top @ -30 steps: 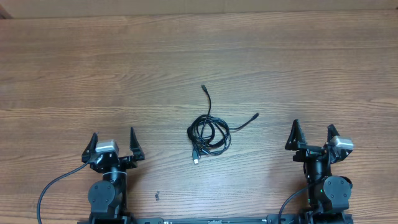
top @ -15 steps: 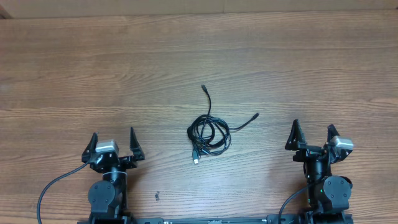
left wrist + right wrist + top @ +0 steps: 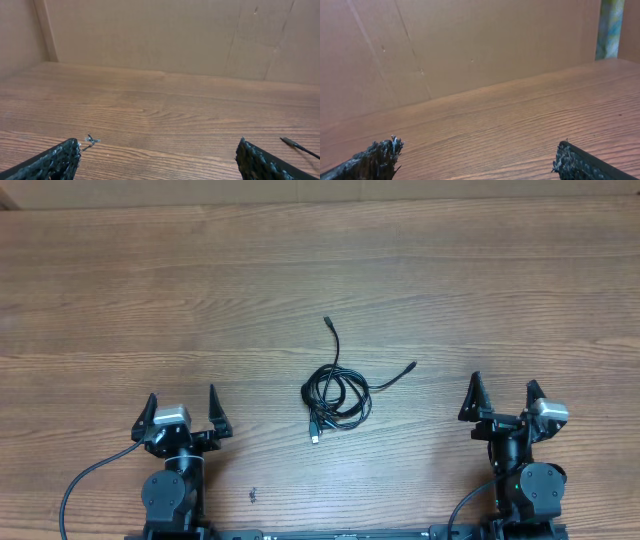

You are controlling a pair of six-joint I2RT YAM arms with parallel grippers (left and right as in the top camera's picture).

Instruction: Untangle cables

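The cables (image 3: 336, 392) lie as a small black tangle of loops in the middle of the wooden table, with loose ends running up toward (image 3: 327, 321), out right and down toward the front. My left gripper (image 3: 181, 406) rests open near the front left edge, well left of the tangle. On the front right my right gripper (image 3: 503, 394) is open too, apart from the cables. In the left wrist view a thin cable end (image 3: 295, 145) shows at the far right, beyond the open gripper (image 3: 159, 152). The right wrist view shows only bare wood between the open gripper (image 3: 477, 152) tips.
A brown cardboard wall (image 3: 160, 35) stands along the table's far edge. A small dark speck (image 3: 253, 497) lies on the wood near the left arm's base. Thick black arm wires (image 3: 85, 480) curl at the front edge.
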